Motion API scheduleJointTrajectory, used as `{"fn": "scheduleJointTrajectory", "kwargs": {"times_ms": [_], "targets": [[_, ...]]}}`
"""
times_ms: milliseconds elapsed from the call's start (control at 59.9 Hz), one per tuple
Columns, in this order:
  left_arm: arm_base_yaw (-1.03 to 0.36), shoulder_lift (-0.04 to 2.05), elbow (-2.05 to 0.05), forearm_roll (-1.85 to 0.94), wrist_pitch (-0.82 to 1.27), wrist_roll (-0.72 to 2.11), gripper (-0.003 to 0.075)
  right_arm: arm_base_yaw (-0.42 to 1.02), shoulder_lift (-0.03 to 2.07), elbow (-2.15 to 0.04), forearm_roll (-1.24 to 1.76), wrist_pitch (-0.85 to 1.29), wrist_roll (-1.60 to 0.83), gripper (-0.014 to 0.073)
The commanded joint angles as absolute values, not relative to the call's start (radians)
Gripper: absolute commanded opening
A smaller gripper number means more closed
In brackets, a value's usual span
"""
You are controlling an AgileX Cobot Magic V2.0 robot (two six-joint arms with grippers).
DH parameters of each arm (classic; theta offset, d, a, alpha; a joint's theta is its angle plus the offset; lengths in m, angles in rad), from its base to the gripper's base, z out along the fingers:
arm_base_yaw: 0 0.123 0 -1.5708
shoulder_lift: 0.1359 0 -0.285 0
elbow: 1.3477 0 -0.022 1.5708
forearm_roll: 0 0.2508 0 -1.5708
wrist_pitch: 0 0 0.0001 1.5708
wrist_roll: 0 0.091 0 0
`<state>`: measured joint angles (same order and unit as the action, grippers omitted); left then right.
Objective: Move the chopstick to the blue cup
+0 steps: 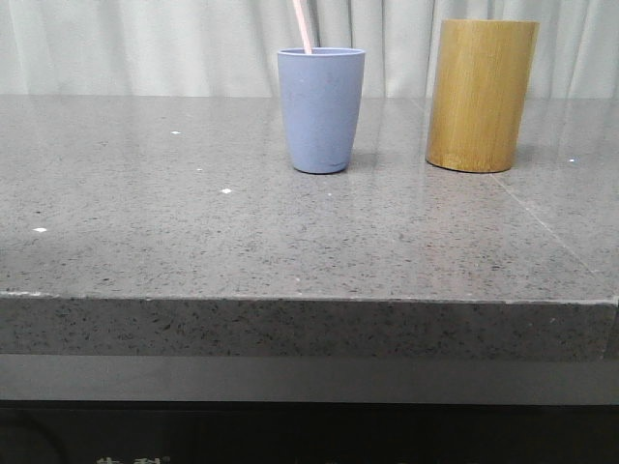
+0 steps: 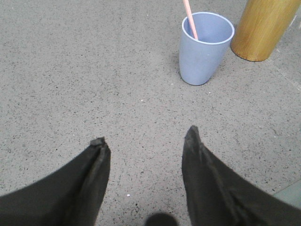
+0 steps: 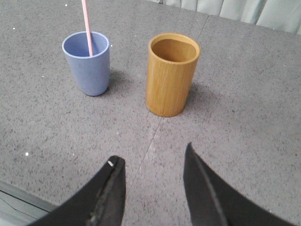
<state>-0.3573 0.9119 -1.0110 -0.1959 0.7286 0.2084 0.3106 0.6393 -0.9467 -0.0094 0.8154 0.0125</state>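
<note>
The pale pink chopstick (image 1: 302, 26) stands tilted inside the blue cup (image 1: 320, 111), its upper end running out of the front view. The left wrist view shows the blue cup (image 2: 203, 49) with the chopstick (image 2: 190, 19) in it, well beyond my left gripper (image 2: 146, 137), which is open over bare tabletop with nothing between its fingers. From the right wrist, the blue cup (image 3: 87, 63) and chopstick (image 3: 86, 26) sit far ahead of my right gripper (image 3: 151, 153), also open and empty.
A taller yellow-brown bamboo cylinder (image 1: 481, 95) stands to the right of the cup, hollow and empty as seen from the right wrist (image 3: 171, 74). The grey speckled table (image 1: 193, 232) ends in a front edge close to the camera. White curtain hangs behind.
</note>
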Motion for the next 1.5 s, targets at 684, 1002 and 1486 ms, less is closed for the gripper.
{"fn": "scheduleJointTrajectory", "kwargs": {"times_ms": [684,1002,1486], "targets": [[-0.355,0.905,-1.045,-0.206,0.660,0.197,-0.0019,0.305,0.574,-0.914,-0.021,0.737,0.015,-0.0068],[-0.359,0.938,-1.037,-0.211,0.653,0.197,-0.0019,0.305,0.574,-0.914,-0.021,0.738,0.015,-0.0068],[-0.192,0.374,-0.528,-0.141,0.216,0.197,-0.0019,0.305,0.574,-0.914,-0.020,0.743,0.015,-0.0068]]}}
